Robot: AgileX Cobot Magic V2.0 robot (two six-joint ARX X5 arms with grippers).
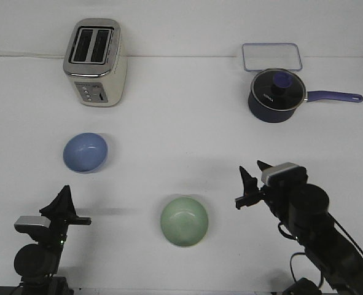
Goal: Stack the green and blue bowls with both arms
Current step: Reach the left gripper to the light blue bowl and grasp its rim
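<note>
The light blue bowl [85, 152] sits upright on the white table at the left. The pale green bowl [184, 221] sits upright nearer the front, at the middle. Both bowls are empty and stand well apart. My left gripper [65, 189] is at the front left, below the blue bowl and left of the green one; its fingers come to a single point and hold nothing. My right gripper [251, 166] is to the right of the green bowl and a little farther back. Its two fingers stand apart and it is empty.
A cream toaster [96, 61] stands at the back left. A dark blue lidded saucepan [276, 94] with a long handle pointing right stands at the back right. A clear rectangular container [271, 56] lies behind the saucepan.
</note>
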